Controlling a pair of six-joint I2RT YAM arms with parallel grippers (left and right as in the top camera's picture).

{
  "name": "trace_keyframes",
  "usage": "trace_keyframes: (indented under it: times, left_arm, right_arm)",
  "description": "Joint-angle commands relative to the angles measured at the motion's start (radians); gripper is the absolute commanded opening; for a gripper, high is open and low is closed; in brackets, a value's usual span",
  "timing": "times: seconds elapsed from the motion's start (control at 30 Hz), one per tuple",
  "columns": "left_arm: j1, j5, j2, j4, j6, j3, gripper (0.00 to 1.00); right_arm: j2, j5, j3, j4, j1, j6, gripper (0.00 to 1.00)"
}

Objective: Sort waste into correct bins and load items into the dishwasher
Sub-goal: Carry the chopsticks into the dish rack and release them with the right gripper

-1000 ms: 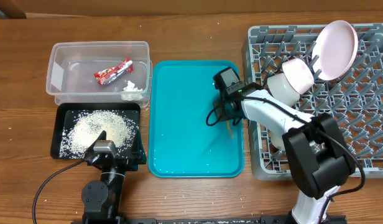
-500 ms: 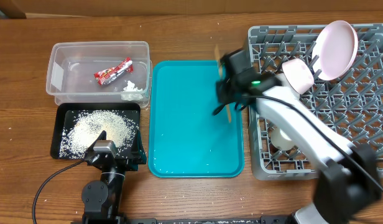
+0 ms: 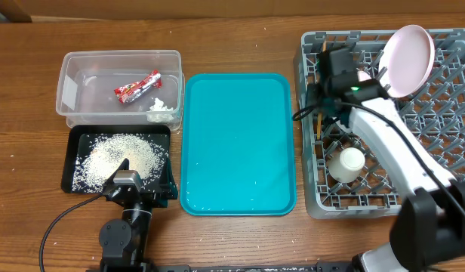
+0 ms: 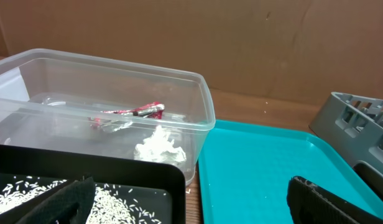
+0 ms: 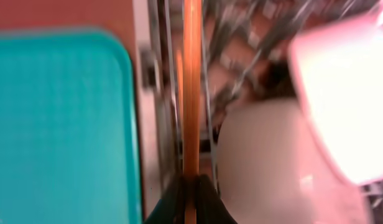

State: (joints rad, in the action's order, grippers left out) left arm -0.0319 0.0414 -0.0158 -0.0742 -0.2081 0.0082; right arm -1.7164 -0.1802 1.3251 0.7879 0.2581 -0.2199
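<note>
My right gripper is shut on a thin wooden chopstick and holds it over the left edge of the grey dish rack. In the right wrist view the chopstick runs straight up from my pinched fingertips, with a second thin stick beside it. The pink plate stands on edge in the rack, the white cup sits lower down, and my arm mostly hides the bowl. My left gripper is open and empty at the black tray's near edge.
The clear tub holds the red wrapper and the white tissue. Rice lies in the black tray. The teal tray lies between the bins and the rack, with a few grains near its front.
My right gripper has carried the chopstick up off the teal tray and rightward over the rack's left edge. The left arm has not moved.
</note>
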Motion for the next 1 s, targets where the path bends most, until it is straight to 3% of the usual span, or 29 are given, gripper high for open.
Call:
trace_keyframes:
  times: [0.0,0.03,0.07,0.23,0.47,0.53,0.57,0.6,0.73,0.97]
  left_arm:
    - [0.006,0.007,0.005,0.000,-0.009,-0.003,1.00]
    - [0.006,0.007,0.005,0.000,-0.009,-0.003,1.00]
    - [0.006,0.007,0.005,0.000,-0.009,-0.003,1.00]
    - [0.006,0.007,0.005,0.000,-0.009,-0.003,1.00]
    - [0.006,0.007,0.005,0.000,-0.009,-0.003,1.00]
    - [0.006,0.007,0.005,0.000,-0.009,-0.003,1.00]
    - [0.006,0.007,0.005,0.000,-0.009,-0.003,1.00]
    - [0.006,0.007,0.005,0.000,-0.009,-0.003,1.00]
    - [0.006,0.007,0.005,0.000,-0.009,-0.003,1.00]
    - [0.006,0.007,0.005,0.000,-0.009,-0.003,1.00]
  right_arm:
    - [0.000,-0.002,0.004,0.008,0.021,0.040,0.11]
    - [0.006,-0.003,0.011,0.016,0.023,0.040,0.28]
    - [0.017,-0.003,0.023,0.027,0.023,0.037,0.35]
    - [0.113,0.037,0.080,0.091,0.024,0.029,0.39]
    - [0.395,0.274,0.113,0.154,0.034,0.030,0.41]
    - [0.487,0.320,0.113,0.170,0.045,0.030,0.48]
    - [0.529,0.349,0.113,0.175,0.051,0.029,0.60]
    - [0.570,0.383,0.113,0.177,0.056,0.029,1.00]
    - [0.708,0.470,0.113,0.185,0.059,0.030,1.00]
    - [0.849,0.411,0.113,0.333,0.059,0.055,1.00]
